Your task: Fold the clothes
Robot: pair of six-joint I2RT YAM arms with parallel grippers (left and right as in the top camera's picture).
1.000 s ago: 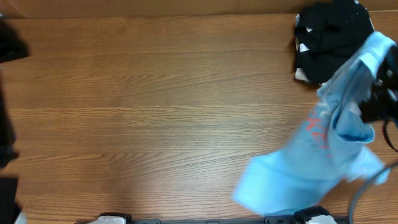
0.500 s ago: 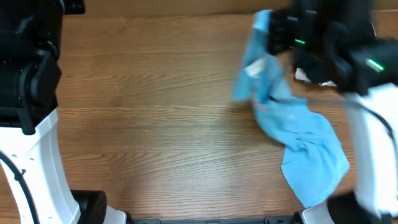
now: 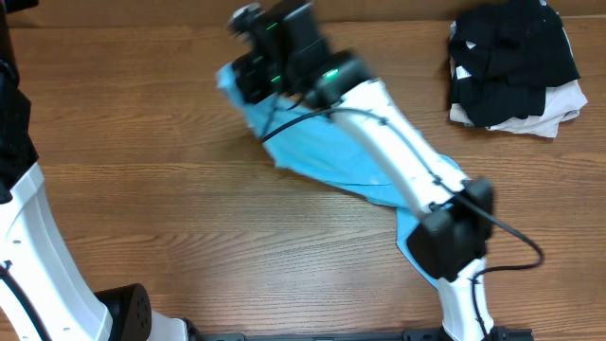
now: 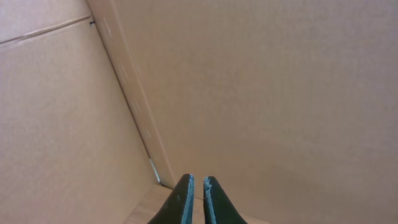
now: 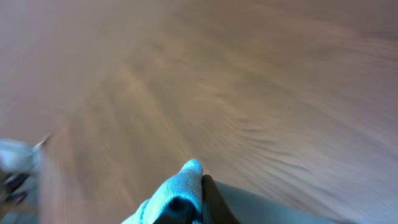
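The light blue T-shirt [image 3: 317, 156] lies stretched in a band from the far centre-left of the table toward the near right, partly under my right arm. My right gripper [image 3: 239, 78] is at the shirt's far-left end. In the right wrist view it [image 5: 198, 177] is shut on a bunched fold of the blue cloth [image 5: 180, 186], above blurred wood. The red lettering is hidden. My left gripper [image 4: 198, 180] is shut and empty, facing a cardboard wall. The left arm [image 3: 19, 189] shows overhead, at the left edge.
A pile of black garments [image 3: 511, 57] lies on a white folded cloth [image 3: 559, 102] at the far right corner. A cardboard wall [image 4: 261, 93] stands by the left arm. The wooden table [image 3: 142, 189] runs across the whole view.
My right arm has swept left across the table, dragging the shirt from the right side to the far centre-left. The shirt now trails out along the table. The left arm has shifted at the left edge.
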